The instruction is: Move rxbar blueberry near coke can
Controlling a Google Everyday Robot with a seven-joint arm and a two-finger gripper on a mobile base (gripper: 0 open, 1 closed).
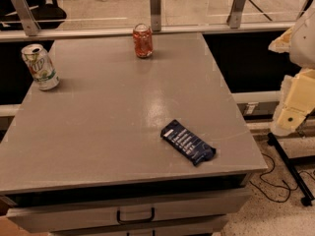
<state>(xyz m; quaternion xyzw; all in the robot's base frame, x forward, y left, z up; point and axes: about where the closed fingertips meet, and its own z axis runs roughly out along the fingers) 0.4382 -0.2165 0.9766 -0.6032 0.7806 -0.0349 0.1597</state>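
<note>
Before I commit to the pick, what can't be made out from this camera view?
- gripper: camera view, off the right side of the table, partly cut off by the right edge.
- rxbar blueberry: white lettering too small to read.
- coke can: far side hidden by the can itself.
- drawer front: cut off by the bottom edge.

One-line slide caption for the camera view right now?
The rxbar blueberry lies flat at the table's front right, coke can upright at the far edge, gripper off the table's right side.
</note>
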